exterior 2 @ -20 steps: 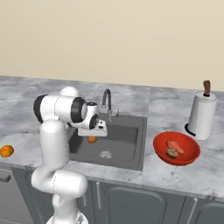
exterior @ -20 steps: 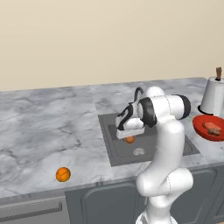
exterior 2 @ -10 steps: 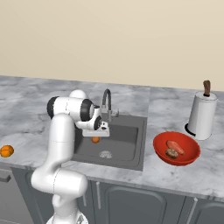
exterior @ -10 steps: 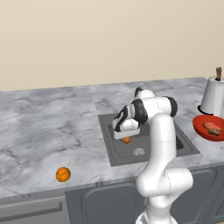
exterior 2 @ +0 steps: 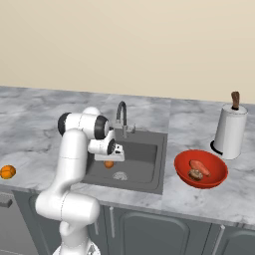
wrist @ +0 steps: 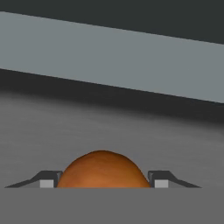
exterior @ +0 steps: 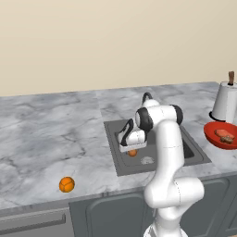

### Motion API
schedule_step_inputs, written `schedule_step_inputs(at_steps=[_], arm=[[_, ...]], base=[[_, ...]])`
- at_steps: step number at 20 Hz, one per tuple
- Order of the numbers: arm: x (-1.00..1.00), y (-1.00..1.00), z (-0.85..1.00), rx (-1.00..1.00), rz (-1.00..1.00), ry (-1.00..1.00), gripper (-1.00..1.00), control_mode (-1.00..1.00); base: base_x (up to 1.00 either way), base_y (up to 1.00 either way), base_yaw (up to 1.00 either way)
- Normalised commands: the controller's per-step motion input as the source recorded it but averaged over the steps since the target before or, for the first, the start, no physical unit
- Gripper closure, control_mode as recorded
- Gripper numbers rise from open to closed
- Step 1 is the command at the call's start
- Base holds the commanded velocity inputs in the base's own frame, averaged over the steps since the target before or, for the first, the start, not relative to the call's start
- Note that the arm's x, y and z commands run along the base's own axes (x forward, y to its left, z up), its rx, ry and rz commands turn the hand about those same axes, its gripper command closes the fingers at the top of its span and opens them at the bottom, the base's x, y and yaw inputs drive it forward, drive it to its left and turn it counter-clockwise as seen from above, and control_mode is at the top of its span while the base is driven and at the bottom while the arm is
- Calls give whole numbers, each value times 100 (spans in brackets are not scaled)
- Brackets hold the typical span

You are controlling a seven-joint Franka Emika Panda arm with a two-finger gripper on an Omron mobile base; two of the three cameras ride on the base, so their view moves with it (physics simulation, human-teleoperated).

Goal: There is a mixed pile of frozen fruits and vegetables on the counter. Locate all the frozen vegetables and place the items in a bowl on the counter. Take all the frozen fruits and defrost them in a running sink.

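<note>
Hand view: a smooth, plain orange ball (wrist: 103, 170) sits between the two fingertips (wrist: 47, 181), which touch its sides, so the hand (exterior: 133, 149) is partly closed on it, low inside the dark grey sink (exterior: 194, 152). The other ball (exterior: 66, 184), orange with dark segment lines, lies on the tabletop (exterior: 46, 139) near its front edge, well apart.

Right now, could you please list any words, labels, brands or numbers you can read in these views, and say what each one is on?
None: no readable text, label, brand or number on the paper towel roll, the red bowl, the faucet, the sink, the marble counter, or the cabinet fronts.
</note>
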Motion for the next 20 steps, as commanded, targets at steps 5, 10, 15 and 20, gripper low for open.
schedule_step_inputs(at_steps=[5,10,15,20], arm=[[4,-6,-25,1,-2,1,-100,-100],[-6,-1,8,0,-4,0,-100,-100],[-15,-2,60,-1,-23,-4,-100,-100],[-28,2,63,0,-29,-9,-100,-100]], base=[[0,0,0],[0,0,0],[0,0,0],[0,0,0]])
